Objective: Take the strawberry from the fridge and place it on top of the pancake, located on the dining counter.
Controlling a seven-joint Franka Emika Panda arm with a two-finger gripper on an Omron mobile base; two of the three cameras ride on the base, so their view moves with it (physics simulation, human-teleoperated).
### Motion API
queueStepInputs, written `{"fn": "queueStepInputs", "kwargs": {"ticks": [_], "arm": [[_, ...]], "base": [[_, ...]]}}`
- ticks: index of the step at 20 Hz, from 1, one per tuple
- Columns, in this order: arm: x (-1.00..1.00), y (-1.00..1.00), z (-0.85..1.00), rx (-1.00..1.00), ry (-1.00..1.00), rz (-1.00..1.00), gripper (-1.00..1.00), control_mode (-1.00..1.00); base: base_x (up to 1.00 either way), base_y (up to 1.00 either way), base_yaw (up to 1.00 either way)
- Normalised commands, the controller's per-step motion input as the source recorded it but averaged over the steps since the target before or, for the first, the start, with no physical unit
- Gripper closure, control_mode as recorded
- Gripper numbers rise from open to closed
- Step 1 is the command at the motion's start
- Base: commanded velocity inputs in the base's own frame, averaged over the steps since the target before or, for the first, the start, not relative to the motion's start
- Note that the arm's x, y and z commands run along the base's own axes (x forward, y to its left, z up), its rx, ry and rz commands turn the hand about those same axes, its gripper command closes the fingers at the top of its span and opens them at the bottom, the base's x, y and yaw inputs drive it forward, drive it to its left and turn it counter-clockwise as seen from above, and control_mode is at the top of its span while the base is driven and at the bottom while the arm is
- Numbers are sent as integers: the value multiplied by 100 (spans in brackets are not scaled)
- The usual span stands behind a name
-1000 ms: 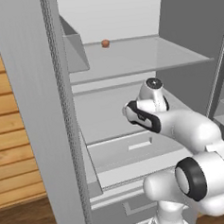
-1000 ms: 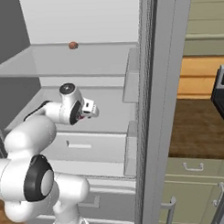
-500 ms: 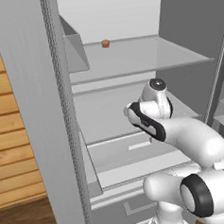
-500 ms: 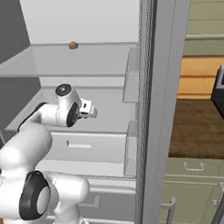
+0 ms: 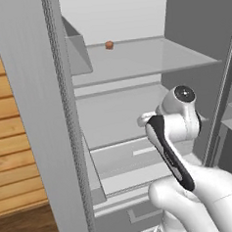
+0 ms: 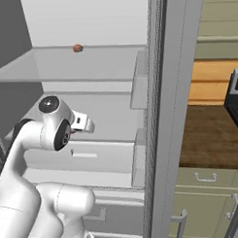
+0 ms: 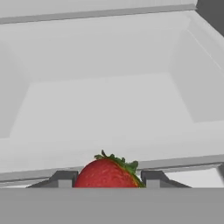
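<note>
In the left base view, your arm reaches into the open fridge (image 5: 36,104). The end effector (image 5: 145,119) sits low, over the pale lower shelf (image 5: 118,122) and under the glass shelf (image 5: 148,57). Its jaws are hidden behind the wrist from this side. A small reddish-brown object (image 5: 109,45) lies on that glass shelf, above and well beyond the end effector. It is too small for you to identify from here.

In the right base view, the end effector (image 6: 85,123) points into the fridge (image 6: 162,114) at the same low level. The glass shelf (image 6: 65,67) and the reddish-brown object (image 6: 77,48) are above it and well apart from it. Neither the pancake nor the dining surface is close to the end effector, so the drop-off lies elsewhere.

In the hand view, the strawberry (image 7: 107,172), red with a green cap, sits right between the two dark fingertips (image 7: 64,178). The end effector (image 7: 108,180) is drawn narrow around the fruit, one tip against each side. The pale fridge shelf (image 7: 105,100) stretches out ahead.

You appear to be past the grasp and already drawing back, with the fruit pinched but not yet carried out. Next, you will likely want to lift slightly and keep backing straight out under the glass shelf. Keep clear of the door edge. Hold gently, as fruit this small could slip or bruise. Then drive to the dining surface.
</note>
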Motion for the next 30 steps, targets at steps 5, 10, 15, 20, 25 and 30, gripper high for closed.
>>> {"fn": "queueStepInputs", "kwargs": {"ticks": [5, 10, 15, 20, 25, 30], "arm": [[-98, 0, 80, 4, 2, 0, 100, -100], [-84, -2, 78, 5, 5, -1, 100, -100], [-78, -22, 33, 0, 6, -10, 100, -100], [-68, -24, 4, 1, 4, -9, 100, -100], [-11, -2, -6, 0, 0, 0, 100, 100], [0, 0, 0, 0, 0, 0, 100, 100]], "base": [[0, 0, 0], [0, 0, 0], [0, 0, 0], [0, 0, 0], [-77, 3, -1], [-88, 43, -14]]}}
